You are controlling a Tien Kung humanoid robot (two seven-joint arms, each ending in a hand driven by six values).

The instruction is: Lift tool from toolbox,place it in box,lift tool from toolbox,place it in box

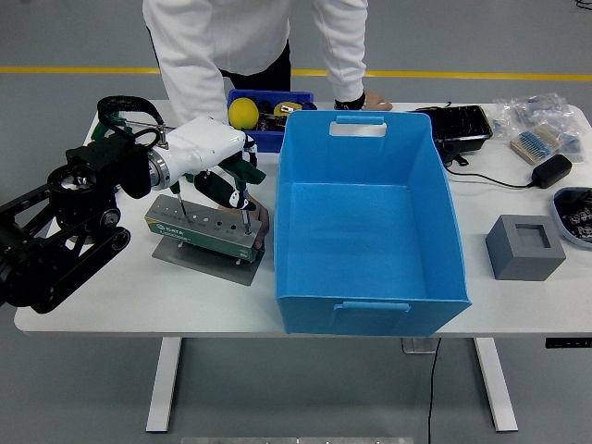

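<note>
The toolbox (199, 231) is a grey-green block with holes on a metal plate, left of the blue box (370, 222). A green-handled tool (244, 185) stands in the block's right end, and a thin tool (178, 205) stands at its left end. My left hand (227, 165) is white and sits right over the green-handled tool, with its fingers curled around the handle. The tool's shaft is still in the block. A person's hand (263, 222) rests against the block's right end. The blue box is open and empty.
A small blue bin (264, 139) with a yellow ball (243, 112) and tools stands behind the toolbox. The person's other hand (372, 100) rests behind the blue box. A grey foam block (524, 247), a black tray (458, 123), a charger and bags lie at the right.
</note>
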